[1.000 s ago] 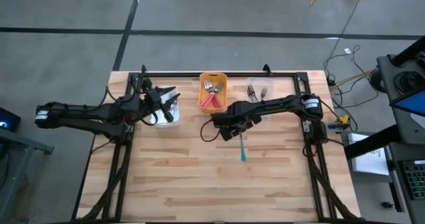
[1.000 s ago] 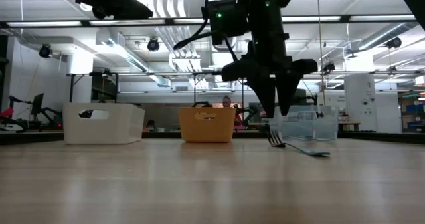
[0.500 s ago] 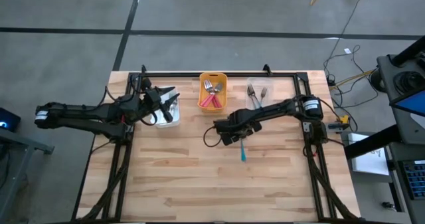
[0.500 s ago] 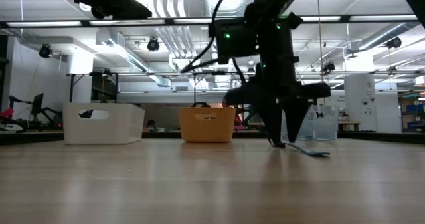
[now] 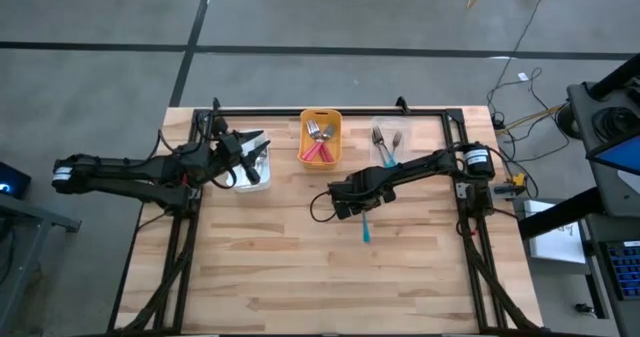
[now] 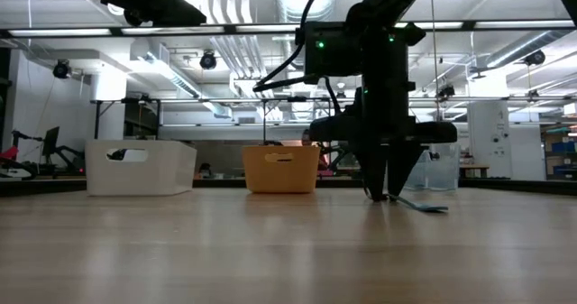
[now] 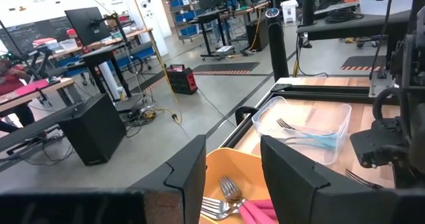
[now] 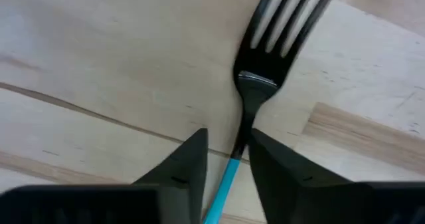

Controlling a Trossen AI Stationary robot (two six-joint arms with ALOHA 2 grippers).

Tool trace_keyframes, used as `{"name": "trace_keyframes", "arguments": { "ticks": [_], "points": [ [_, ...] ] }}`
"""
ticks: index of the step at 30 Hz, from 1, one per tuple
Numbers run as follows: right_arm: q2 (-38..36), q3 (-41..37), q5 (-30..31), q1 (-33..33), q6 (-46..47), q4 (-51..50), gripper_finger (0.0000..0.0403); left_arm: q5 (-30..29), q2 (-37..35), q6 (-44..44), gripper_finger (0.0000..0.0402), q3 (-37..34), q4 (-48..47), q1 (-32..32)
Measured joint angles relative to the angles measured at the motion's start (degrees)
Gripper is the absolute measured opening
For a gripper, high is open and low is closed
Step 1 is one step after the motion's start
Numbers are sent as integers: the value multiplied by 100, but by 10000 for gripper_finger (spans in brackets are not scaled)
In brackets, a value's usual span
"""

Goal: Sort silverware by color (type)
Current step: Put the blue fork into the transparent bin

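Your right gripper (image 8: 228,159) is down at the tabletop (image 5: 300,257) near its middle, over a teal-handled fork (image 8: 265,71). Only the right wrist view gives you the detail: the two fingers (image 8: 182,164) straddle the fork's neck just where the metal meets the teal handle, with the tines pointing away from the camera. The fork lies flat on the wood, and the fingers stand narrowly apart on either side of it; you cannot tell whether they press on it.

From above, you see only the teal-handled fork's handle (image 5: 366,227) poking out from under the right gripper (image 5: 348,203). The low view adds that the fingertips reach down to the wood, with the teal-handled fork (image 6: 416,203) lying flat beside them.

Your left gripper (image 5: 250,157) waits over the white bin (image 5: 256,177) at the tabletop's far left. In its wrist view the fingers (image 7: 189,177) stand apart with nothing between them.

Now the containers. The orange bin (image 5: 321,137) holds red-handled forks (image 5: 318,149), heads toward the far edge. The clear bin (image 7: 312,127), seen best from the left wrist, holds teal-handled utensils (image 7: 309,132). What lies in the white bin you cannot make out; the low view shows only its outer wall (image 6: 140,167).
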Motion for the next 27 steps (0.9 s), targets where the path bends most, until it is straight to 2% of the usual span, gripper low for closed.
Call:
{"name": "trace_keyframes", "arguments": {
  "ticks": [8, 17, 27],
  "points": [
    [11, -4, 44, 7, -9, 167, 17, 0, 0, 0, 125, 0, 1, 0],
    [-109, 225, 89, 31, -225, -89, 14, 0, 0, 0, 125, 0, 0, 0],
    [-703, 1042, 91, -125, -937, -759, 13, 2, -11, -2, 125, 0, 2, -1]
  ]
}}
